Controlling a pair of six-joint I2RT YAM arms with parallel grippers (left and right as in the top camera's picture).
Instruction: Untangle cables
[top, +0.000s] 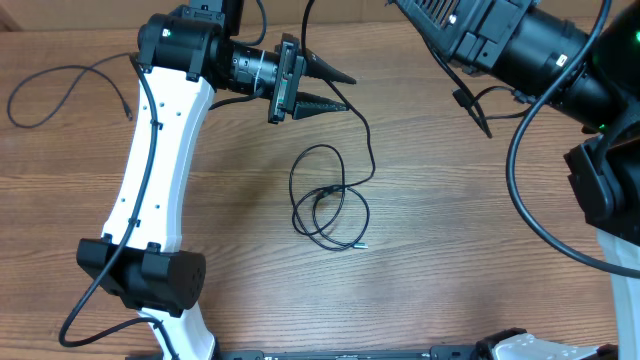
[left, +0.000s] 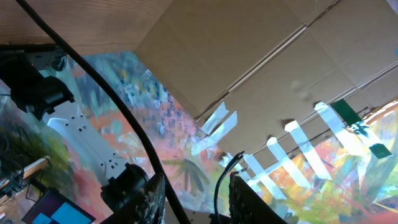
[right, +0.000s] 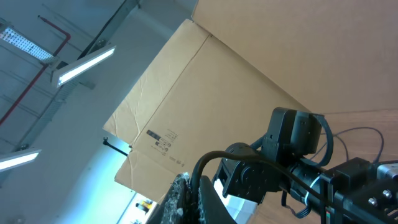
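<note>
Thin black cables lie on the wooden table. One cable (top: 322, 203) forms loops at the centre and ends in a silver tip (top: 362, 245). From the loops it rises to my left gripper (top: 338, 90), which points right at the top centre. That gripper's fingers stand apart with the cable (left: 219, 180) between them, near the right finger (left: 249, 200). A second black strand (left: 118, 106) passes the left finger (left: 152, 200). My right gripper (right: 194, 184) is raised at the top right and shut on a black cable (right: 249, 155) that arcs away towards the left arm. Another cable (top: 60, 80) lies at the far left.
The white left arm (top: 160, 160) stretches along the left side of the table. The black right arm (top: 530, 50) fills the top right corner, with thick black wiring (top: 515, 180) hanging from it. A cardboard wall (right: 249, 62) stands behind the table.
</note>
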